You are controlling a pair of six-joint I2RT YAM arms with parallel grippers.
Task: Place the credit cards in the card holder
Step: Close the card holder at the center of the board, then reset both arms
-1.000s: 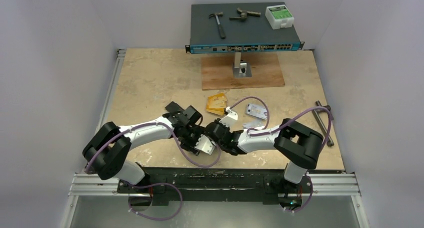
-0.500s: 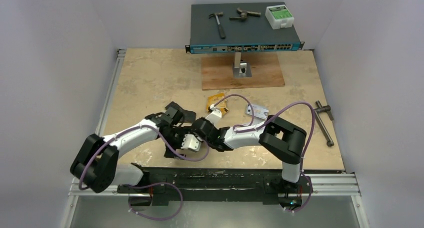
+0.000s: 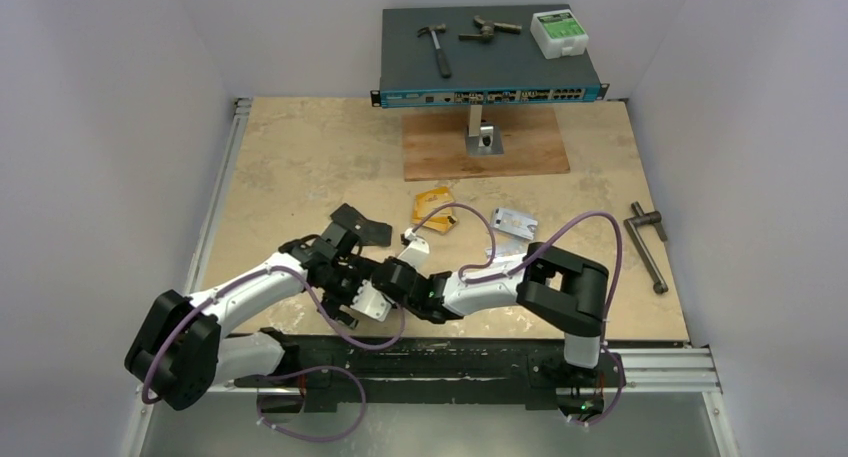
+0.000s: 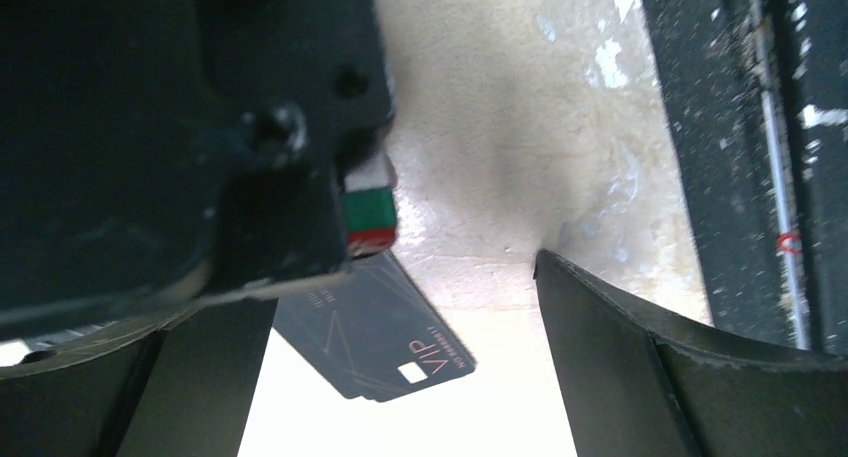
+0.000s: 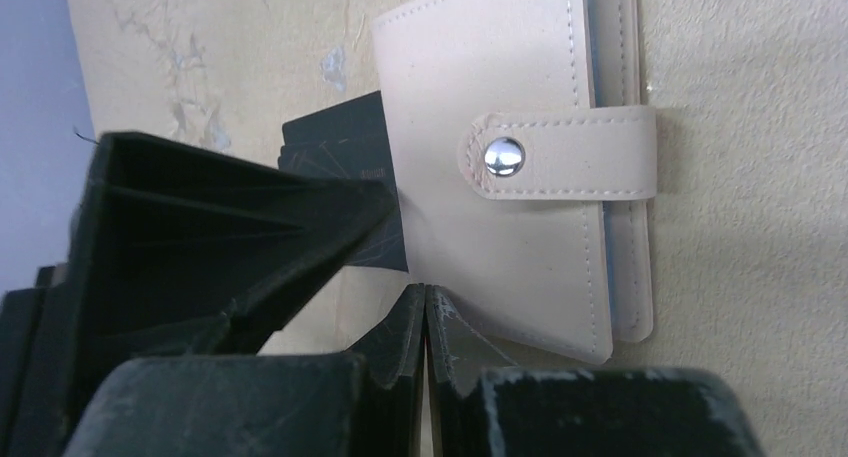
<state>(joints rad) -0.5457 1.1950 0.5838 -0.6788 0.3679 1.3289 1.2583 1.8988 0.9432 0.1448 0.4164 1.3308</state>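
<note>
Down at the near edge, both arms crowd over one spot. The right pincer [image 5: 425,297] has its tips pressed together with no gap showing, right at the lower corner of the card holder [image 5: 500,237]. I cannot tell whether it has nipped a leaf of the holder or only touches it. The holder lies flat on the tabletop [image 3: 300,147], snapped closed by its tab.

The left pincer [image 4: 405,287] stands wide, straddling a dark card marked VIP [image 4: 375,327] that pokes out from the holder's side.

Farther out, well apart from all this, lie the orange cards [image 3: 432,199] and the silvery cards [image 3: 514,220], loose on the tabletop.

My worry is the crowding. The two wrists sit nearly against each other, so any sideways move could knock one into the other. A push on that corner might also skid the closed holder away or work the dark card loose. With the snap fastened, nothing more can go in.
</note>
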